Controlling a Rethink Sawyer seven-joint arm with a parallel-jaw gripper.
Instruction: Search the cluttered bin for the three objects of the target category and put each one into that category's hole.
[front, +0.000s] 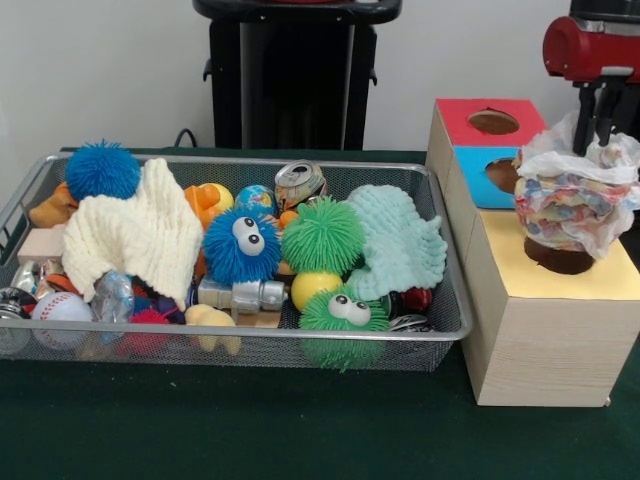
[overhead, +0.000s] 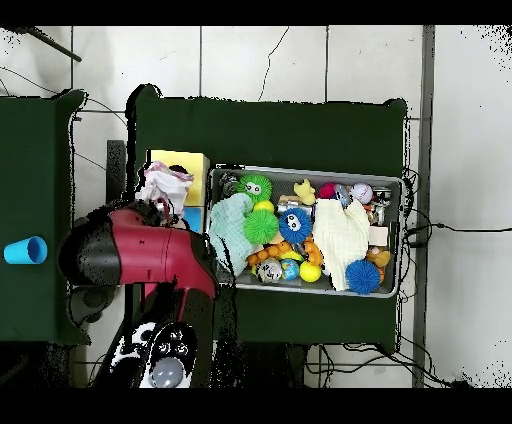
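Observation:
My gripper (front: 603, 128) hangs at the right, shut on the top of a whitish see-through bag with pastel patches (front: 572, 205). The bag's bottom hangs just above the round dark hole (front: 560, 260) in the yellow face (front: 520, 265) of the pale wooden box, hiding part of it. In the overhead view the bag (overhead: 166, 185) is over the yellow box (overhead: 190, 160), and the red arm (overhead: 140, 250) hides the gripper. The wire mesh bin (front: 250, 335) stands left of the box, full of toys. A crinkly see-through piece (front: 112, 295) shows under the cream cloth. No polka-dot wrapper shows clearly.
Red-faced (front: 455, 112) and blue-faced (front: 472, 172) boxes stand behind the yellow one. The bin holds a cream cloth (front: 130, 235), a mint cloth (front: 400, 240), spiky blue (front: 240, 245) and green (front: 322, 235) balls, a can (front: 300, 182) and a baseball (front: 60, 306). A blue cup (overhead: 24, 250) stands apart.

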